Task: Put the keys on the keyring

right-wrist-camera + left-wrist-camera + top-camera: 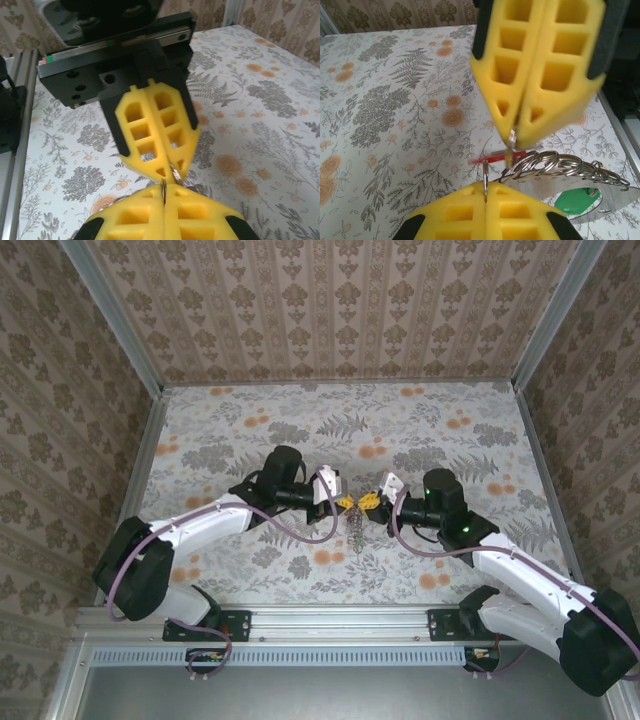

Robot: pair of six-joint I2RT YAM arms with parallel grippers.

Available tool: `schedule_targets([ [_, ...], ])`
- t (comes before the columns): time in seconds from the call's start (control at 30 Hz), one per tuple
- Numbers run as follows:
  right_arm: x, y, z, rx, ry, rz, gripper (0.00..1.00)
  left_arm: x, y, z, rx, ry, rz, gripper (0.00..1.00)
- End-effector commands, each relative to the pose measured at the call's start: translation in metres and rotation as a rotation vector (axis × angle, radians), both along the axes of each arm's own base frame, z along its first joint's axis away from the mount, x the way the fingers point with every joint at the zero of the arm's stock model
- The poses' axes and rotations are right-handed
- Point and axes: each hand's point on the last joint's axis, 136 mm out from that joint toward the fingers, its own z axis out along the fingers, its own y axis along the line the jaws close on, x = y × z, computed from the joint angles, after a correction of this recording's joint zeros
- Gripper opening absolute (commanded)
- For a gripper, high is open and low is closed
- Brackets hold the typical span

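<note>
Keyring, a dull grey chain-like loop [560, 164], pinched mid-frame by closed jaws of left gripper [485, 192] and right gripper [516, 131]; threading apparently in hand, next demanding fine alignment of red-headed key [492, 158].

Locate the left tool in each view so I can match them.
Top external: left tool, centre, tip to tip with right tool.
Left wrist: left tool at bottom edge.
Right wrist: left tool upper centre, pointing down.
Shared landmark: keyring hanging where both tools meet.
</note>
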Motion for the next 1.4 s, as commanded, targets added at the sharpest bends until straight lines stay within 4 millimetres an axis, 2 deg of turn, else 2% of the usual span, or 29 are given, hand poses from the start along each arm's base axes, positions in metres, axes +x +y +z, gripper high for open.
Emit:
schedule_targets([
  [0.0,-0.004,0.007,0.012,0.020,-0.028,0.044,0.00,0.002,-0.006,-0.001,-0.014,0.015,0.025,0.00],
  [0.2,0.016,0.005,0.017,0.038,-0.094,-0.087,0.00,-0.001,-0.007,-0.003,0.000,0.021,0.023,0.00],
  [0.33,0.022,0.008,0.010,-0.003,-0.096,-0.113,0.00,-0.003,-0.010,0.002,-0.013,0.014,0.015,0.00],
  [0.47,0.031,-0.003,0.002,-0.044,-0.114,-0.195,0.00,-0.002,-0.012,0.005,-0.032,0.018,0.022,0.00],
  [0.57,0.033,-0.013,-0.001,-0.059,-0.134,-0.249,0.00,-0.002,-0.011,0.005,-0.037,0.023,0.029,0.00],
  [0.73,0.029,-0.019,-0.008,-0.094,-0.124,-0.255,0.00,0.000,-0.011,0.003,-0.041,0.025,0.045,0.00],
  [0.93,0.042,-0.023,0.004,-0.051,-0.117,-0.336,0.00,-0.010,-0.011,0.003,-0.040,0.010,-0.020,0.00],
  [1.03,0.049,-0.028,0.003,-0.081,-0.092,-0.380,0.00,-0.013,-0.010,0.004,-0.048,-0.007,-0.035,0.00],
  [1.2,0.046,-0.026,0.001,-0.128,-0.066,-0.361,0.00,-0.014,-0.012,0.007,-0.062,-0.033,-0.047,0.00],
  [1.37,0.052,-0.030,-0.005,-0.214,-0.070,-0.409,0.00,-0.015,-0.016,0.013,-0.078,-0.033,-0.061,0.00],
])
